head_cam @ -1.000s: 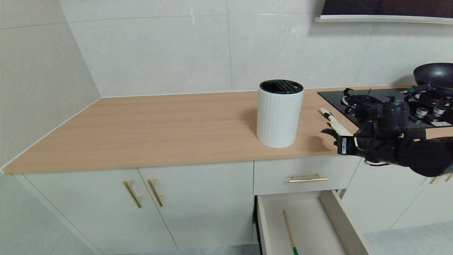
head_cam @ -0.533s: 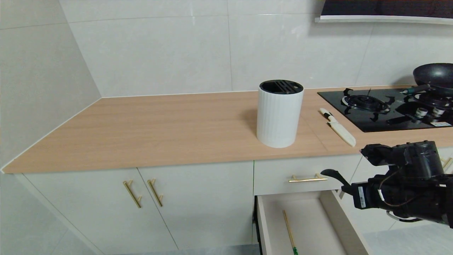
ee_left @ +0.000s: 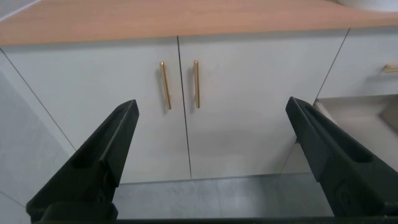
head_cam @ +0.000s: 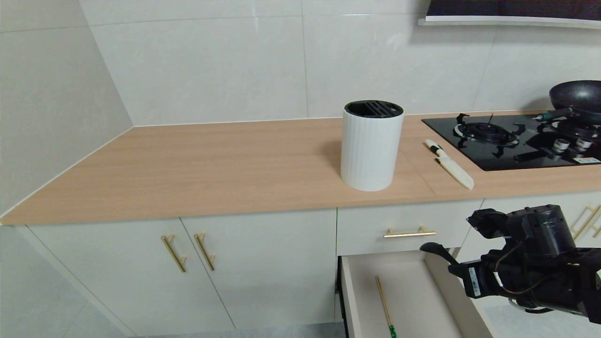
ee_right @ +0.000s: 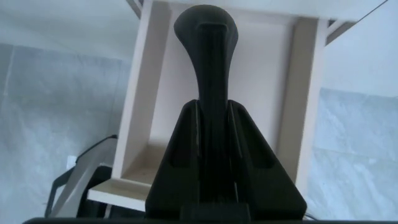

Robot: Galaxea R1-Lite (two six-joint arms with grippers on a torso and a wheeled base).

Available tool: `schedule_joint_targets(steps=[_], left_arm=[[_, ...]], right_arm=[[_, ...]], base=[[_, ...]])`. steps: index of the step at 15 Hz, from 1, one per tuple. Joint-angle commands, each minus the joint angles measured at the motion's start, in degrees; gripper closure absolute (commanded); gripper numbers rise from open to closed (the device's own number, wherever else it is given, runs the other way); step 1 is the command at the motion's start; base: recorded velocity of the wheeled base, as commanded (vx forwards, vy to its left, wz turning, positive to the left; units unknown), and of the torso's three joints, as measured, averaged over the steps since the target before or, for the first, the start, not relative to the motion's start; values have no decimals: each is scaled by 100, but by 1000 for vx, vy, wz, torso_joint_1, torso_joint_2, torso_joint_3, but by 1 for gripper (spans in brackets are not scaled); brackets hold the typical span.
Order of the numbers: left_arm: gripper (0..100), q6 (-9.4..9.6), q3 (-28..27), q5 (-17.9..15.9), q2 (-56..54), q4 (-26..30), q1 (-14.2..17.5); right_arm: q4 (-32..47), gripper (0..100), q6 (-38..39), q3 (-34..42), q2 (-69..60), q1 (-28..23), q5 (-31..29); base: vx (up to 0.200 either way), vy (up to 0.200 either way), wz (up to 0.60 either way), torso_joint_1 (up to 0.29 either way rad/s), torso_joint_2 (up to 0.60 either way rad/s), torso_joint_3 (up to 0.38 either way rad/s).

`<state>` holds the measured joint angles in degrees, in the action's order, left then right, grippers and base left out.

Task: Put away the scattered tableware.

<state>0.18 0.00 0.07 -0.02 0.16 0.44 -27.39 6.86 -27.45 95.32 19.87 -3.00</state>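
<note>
Knife (head_cam: 448,163) lies flat on the counter (head_cam: 211,173), above and beyond the right pincer (head_cam: 431,247) and well apart from it. Its handle points toward the wall and its pale blade toward the counter's front edge. The right pincer hangs before the cabinets, lower than the counter edge, over the right wall of the open drawer (head_cam: 450,291). Its jaws are closed around a black object. A chopstick (head_cam: 384,305) with a green end lies lengthways on the drawer floor, below and to the left of this pincer, near it but not touching.

The left pincer (ee_left: 210,106) is spread wide and empty, facing two cabinet doors (ee_left: 249,124) with gold handles, well to the left of the drawer.

A white ribbed holder (head_cam: 371,148) with a black slotted top stands upright on the counter, up and left of the right pincer, just beside the knife. A shut drawer front with a gold handle (head_cam: 409,232) sits right behind the right pincer's tip. A black hob (head_cam: 507,141) lies farther back to the right, with a dark pan (head_cam: 575,94) on its far burner. Pale tiles (head_cam: 211,65) cover the wall behind the wooden counter.
</note>
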Motion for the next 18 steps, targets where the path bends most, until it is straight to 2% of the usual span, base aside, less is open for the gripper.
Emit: schedule_joint_targets(steps=[1,6,11,18], left_arm=[[0,-1,0,1,2,2,0],[0,-1,0,1,2,-7,0],[0,-1,0,1,2,2,0],[0,-1,0,1,2,2,0]], right_arm=[[-3,100,-1,3,101,8,1],[-21,100,-1,82,303,114,1],[-513,100,-89,276,514,149,-17],[-522,100,-141,284,716,219,-25]], base=[[0,0,0,-188,442,246],[0,0,0,-208,487,286],[0,0,0,-179,481,293],[0,0,0,-142,456,316]])
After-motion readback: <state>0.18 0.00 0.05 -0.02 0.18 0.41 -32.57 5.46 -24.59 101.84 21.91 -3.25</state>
